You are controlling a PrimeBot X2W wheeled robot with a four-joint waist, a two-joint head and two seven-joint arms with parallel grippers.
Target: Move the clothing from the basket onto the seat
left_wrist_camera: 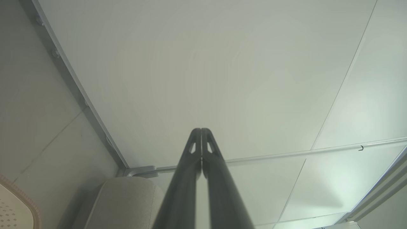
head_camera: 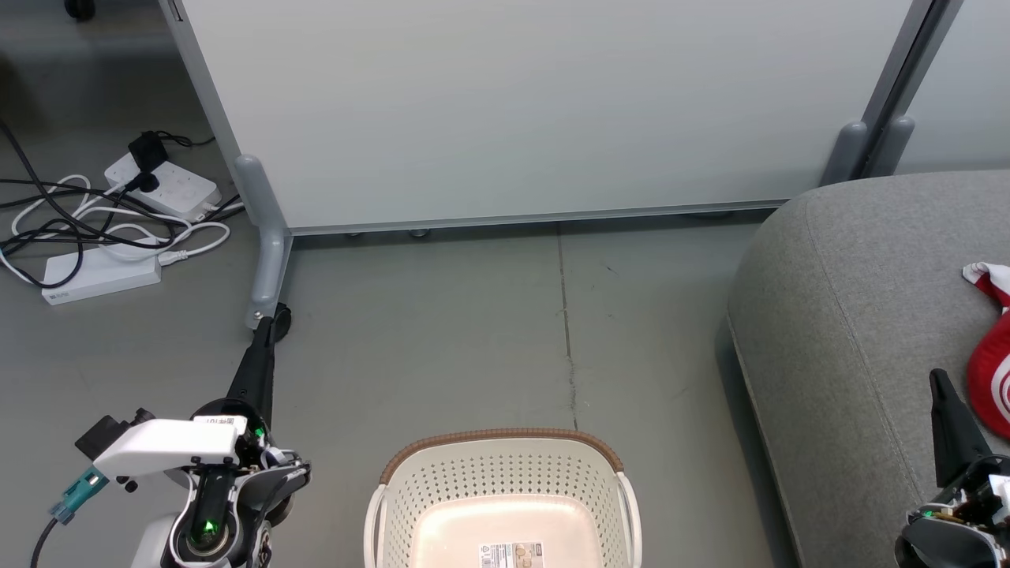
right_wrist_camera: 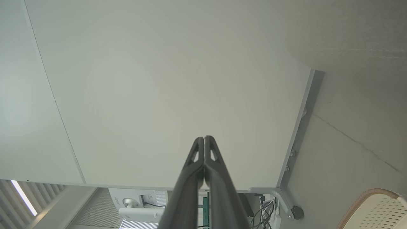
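Note:
The cream perforated basket [head_camera: 505, 493] with a brown rim stands on the floor at the bottom centre; its floor shows just a paper label [head_camera: 511, 554]. Red clothing [head_camera: 993, 371] with white stripes lies on the grey seat [head_camera: 852, 331] at the right edge, partly cut off by the frame. My left gripper [head_camera: 270, 322] is shut and empty, left of the basket, pointing toward the partition. My right gripper [head_camera: 939, 379] is shut and empty, above the seat just left of the clothing. Both wrist views show the fingers pressed together: left gripper [left_wrist_camera: 201, 129], right gripper [right_wrist_camera: 203, 137].
A pale partition wall [head_camera: 536, 110] on grey feet [head_camera: 264, 260] stands behind the basket. Power strips and tangled cables [head_camera: 110, 229] lie on the floor at the far left. Bare grey floor [head_camera: 489, 331] stretches between the partition, the basket and the seat.

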